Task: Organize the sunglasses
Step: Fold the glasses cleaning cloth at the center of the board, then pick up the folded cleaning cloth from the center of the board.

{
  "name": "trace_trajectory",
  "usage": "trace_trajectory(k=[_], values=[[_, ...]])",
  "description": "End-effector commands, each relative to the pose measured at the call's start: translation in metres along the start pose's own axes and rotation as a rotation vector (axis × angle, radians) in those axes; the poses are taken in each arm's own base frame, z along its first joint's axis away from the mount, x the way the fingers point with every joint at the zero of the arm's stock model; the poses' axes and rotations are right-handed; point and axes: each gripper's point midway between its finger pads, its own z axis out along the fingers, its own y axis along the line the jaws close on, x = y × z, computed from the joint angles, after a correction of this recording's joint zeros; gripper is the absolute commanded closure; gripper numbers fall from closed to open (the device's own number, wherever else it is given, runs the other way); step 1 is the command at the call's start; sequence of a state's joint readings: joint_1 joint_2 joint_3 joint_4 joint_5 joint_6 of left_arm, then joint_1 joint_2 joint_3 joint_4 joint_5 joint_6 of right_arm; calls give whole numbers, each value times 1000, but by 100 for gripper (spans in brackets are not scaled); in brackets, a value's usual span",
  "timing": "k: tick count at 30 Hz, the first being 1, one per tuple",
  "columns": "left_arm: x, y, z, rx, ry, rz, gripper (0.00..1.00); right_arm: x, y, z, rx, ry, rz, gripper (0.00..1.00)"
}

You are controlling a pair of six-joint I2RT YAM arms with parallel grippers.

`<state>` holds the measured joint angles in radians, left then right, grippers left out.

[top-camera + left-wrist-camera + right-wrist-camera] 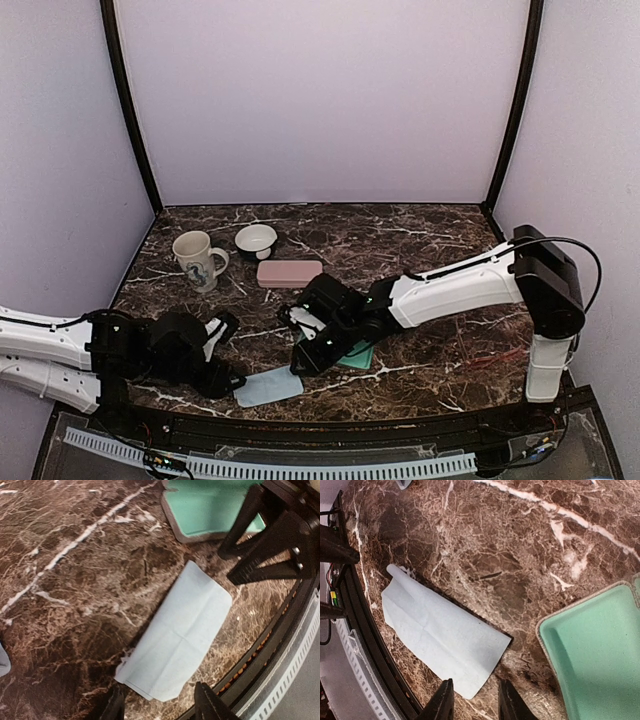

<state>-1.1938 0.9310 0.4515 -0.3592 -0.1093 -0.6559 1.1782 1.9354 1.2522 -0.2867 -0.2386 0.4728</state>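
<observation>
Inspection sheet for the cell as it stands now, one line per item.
surface: dark veined marble tabletop, no spills seen.
job's things: sunglasses not made out in any view; open green-lined case empty where visible; pink case shut.
clutter: mug, white bowl, light-blue cloth flat near the front edge.
grippers: left gripper open over the cloth; right gripper open over the cloth's end; neither holds anything.
cables: black cable looped at the right arm; wires by the front rail.
surroundings: plain walls, black corner posts.
</observation>
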Motion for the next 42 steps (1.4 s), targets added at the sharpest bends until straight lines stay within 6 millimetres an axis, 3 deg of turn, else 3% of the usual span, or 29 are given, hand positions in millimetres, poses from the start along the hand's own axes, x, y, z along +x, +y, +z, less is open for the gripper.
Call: trace_trajectory(k=[1,8,25,36,42], values=[[-2,18,2,-24,-9,-90,50,-18,1,3,-15,-64,13,68],[1,32,12,-52,5,-132,50,-16,-2,13,-17,-53,22,68],[11,38,33,-45,52,-130,50,-12,-14,20,8,-35,19,67],[3,34,30,-26,30,-127,48,-10,-19,8,-4,-40,40,64],[0,39,22,-45,0,-133,47,-18,-14,0,-19,-55,27,63]])
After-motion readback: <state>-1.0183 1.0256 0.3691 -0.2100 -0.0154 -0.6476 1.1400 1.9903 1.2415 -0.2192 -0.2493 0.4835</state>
